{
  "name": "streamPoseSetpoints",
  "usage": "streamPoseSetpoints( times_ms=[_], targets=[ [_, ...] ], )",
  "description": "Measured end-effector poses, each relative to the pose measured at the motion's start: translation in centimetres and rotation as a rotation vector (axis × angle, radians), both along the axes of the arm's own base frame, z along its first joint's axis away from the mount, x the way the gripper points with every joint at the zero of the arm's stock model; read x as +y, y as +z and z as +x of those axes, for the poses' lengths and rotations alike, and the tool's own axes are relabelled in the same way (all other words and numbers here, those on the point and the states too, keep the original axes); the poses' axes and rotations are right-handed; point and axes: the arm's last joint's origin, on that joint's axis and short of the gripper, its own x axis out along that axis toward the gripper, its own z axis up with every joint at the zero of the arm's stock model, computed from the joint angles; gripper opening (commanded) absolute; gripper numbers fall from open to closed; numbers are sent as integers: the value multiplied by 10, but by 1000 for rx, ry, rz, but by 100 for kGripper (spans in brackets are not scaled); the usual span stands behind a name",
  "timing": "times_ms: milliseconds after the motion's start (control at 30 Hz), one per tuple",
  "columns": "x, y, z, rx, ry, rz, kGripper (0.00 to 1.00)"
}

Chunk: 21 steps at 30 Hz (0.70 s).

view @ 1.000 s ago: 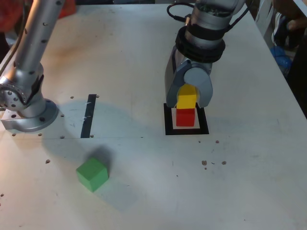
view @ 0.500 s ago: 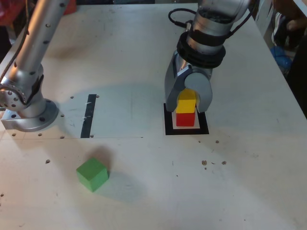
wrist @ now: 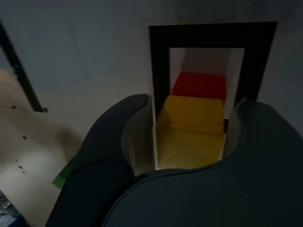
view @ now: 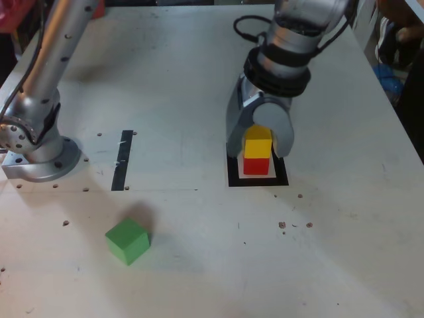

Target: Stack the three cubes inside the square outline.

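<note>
Behind the jaws, the robot arm (view: 288, 56) is silvery gray with a fat black ring (view: 277, 74). A black cable (view: 333, 33) runs farther back. The gripper (wrist: 189, 135) has dark, rounded fingers.

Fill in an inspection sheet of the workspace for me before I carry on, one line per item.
Surface: pale table, small dark marks, straight black tape strip
Job's things: red cube inside square outline; yellow cube on it; green cube apart
Clutter: nothing seen near the outline
Gripper: open, jaws either side of the yellow cube
Cables: black cable beside the arm
Surroundings: blue object beyond the table's edge
</note>
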Motion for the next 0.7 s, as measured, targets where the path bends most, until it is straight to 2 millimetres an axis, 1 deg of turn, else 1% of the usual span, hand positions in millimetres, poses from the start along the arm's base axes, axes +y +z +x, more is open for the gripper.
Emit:
streamPoseSetpoints(
  times_ms=[67,167,267,333,367,433,467,700],
  targets=[
    [1,16,-8,-15,-4,10,100],
    [3,51,-21,-90,-35,11,100],
    [4,86,-37,-172,-122,-17,100],
    [0,106,-52,-218,-206,-37,100],
    [-2,113,-60,-227,-250,-44,100],
    [-10,119,-74,-216,-344,-54,100],
    [-14,117,-82,-193,-404,-55,100],
    [-31,89,-123,-25,-611,-58,100]
  ],
)
